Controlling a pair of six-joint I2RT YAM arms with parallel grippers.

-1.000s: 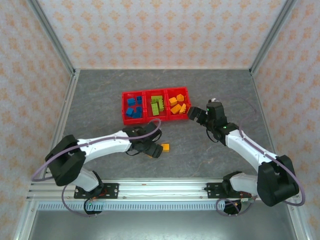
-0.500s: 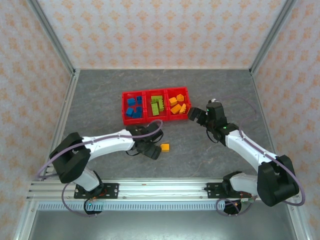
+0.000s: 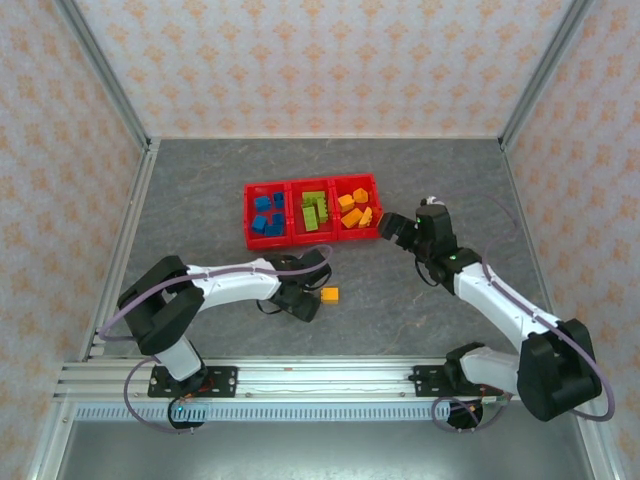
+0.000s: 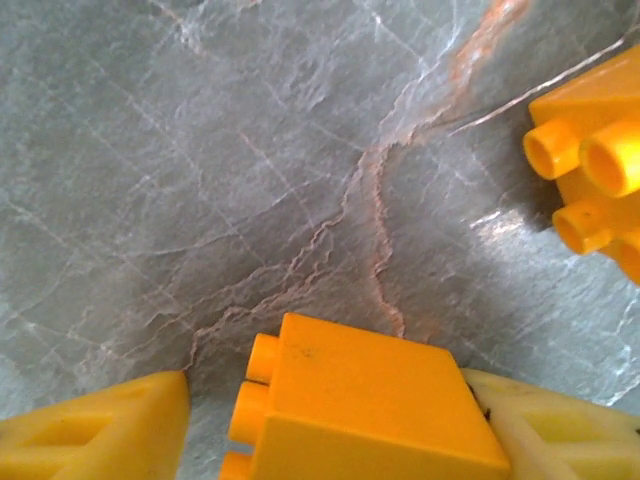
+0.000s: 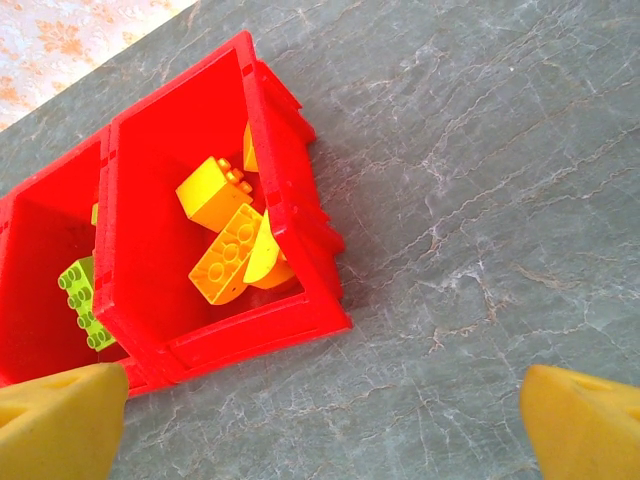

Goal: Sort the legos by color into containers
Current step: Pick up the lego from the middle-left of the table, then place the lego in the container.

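Note:
The containers [image 3: 310,183] form one red tray with three bins: blue legos [image 3: 265,215] left, green legos [image 3: 314,208] middle, orange legos [image 3: 354,210] right. My left gripper [image 3: 312,300] is low on the table. An orange-yellow brick [image 4: 370,400] lies between its fingers and touches the right finger [image 4: 560,430]. A small gap remains at the left finger [image 4: 100,430], so the jaws stand open around it. A second orange brick [image 4: 595,170] [image 3: 330,295] lies just beyond. My right gripper [image 3: 395,228] [image 5: 320,410] is wide open and empty beside the tray's right end [image 5: 250,330].
Grey stone-patterned tabletop [image 3: 420,170] runs all around the tray. Patterned walls with metal posts [image 3: 110,80] close in the back and sides. A rail [image 3: 320,380] carrying both arm bases runs along the near edge.
My left gripper's jaws have narrowed around the orange-yellow brick, and the left arm's elbow has swung inward. The right arm has barely moved.

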